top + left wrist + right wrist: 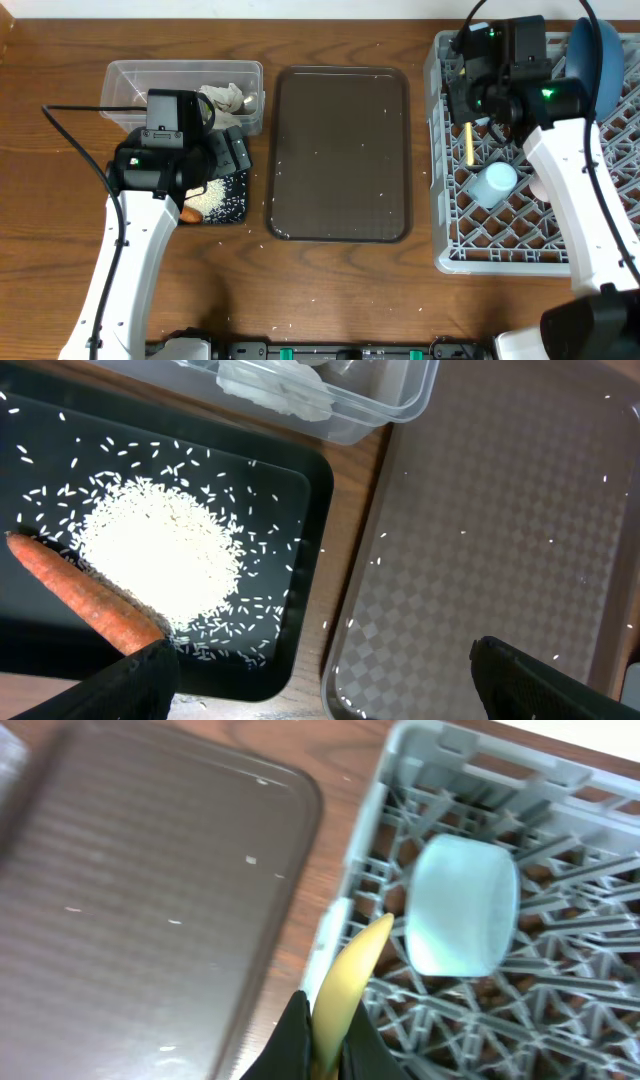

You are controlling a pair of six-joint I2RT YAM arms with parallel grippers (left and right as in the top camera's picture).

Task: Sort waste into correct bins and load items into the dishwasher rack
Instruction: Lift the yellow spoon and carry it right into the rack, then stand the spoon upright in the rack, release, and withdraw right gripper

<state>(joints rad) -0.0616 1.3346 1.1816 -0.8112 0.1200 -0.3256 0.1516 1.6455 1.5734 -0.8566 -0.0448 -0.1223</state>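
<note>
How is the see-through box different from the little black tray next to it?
The clear tub is see-through with taller walls; the black tray is dark and shallow. The clear tub holds crumpled white tissue; the black tray holds white rice and a carrot piece. Both are rectangles left of the brown tray.

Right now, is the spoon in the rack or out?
Out: the right hand is shut on the spoon, above the rack's edge.

Dark brown wood table, grain running left to right, spans the overhead view side to side. Lighting even, shadows short and soft. Right wrist view, upper right corner: pale whitish strip beyond the table edge, nature unclear.
</note>
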